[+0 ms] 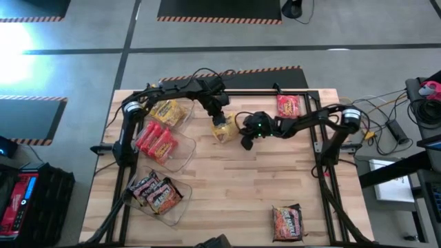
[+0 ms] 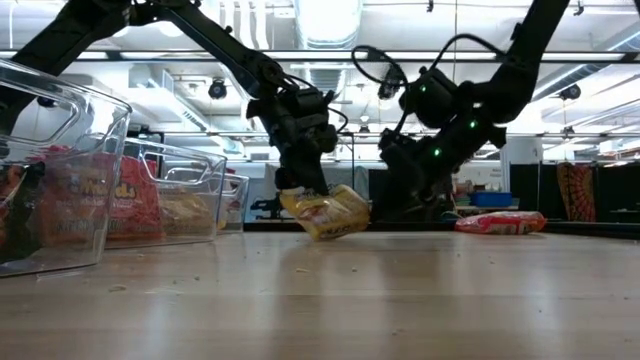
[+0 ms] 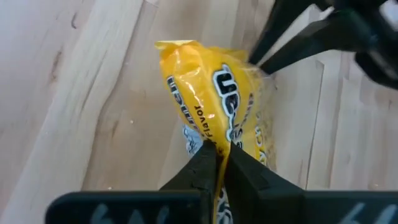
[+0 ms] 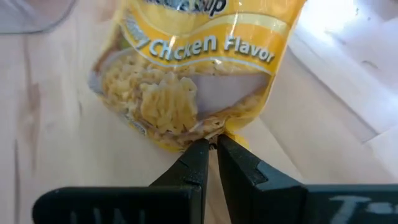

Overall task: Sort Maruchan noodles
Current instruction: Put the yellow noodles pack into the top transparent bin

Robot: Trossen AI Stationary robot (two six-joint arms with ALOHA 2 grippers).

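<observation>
You see a yellow chicken-flavor Maruchan packet tilted up near the table's middle. Red packets sit in a bin; others lie elsewhere.

High view straight down; low view level across table; wrist views close, sharing yellow packet.

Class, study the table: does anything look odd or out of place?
Yes: the yellow packet at mid-table is pinched by both the left gripper and right gripper at once, tilted half off the wood.
</observation>
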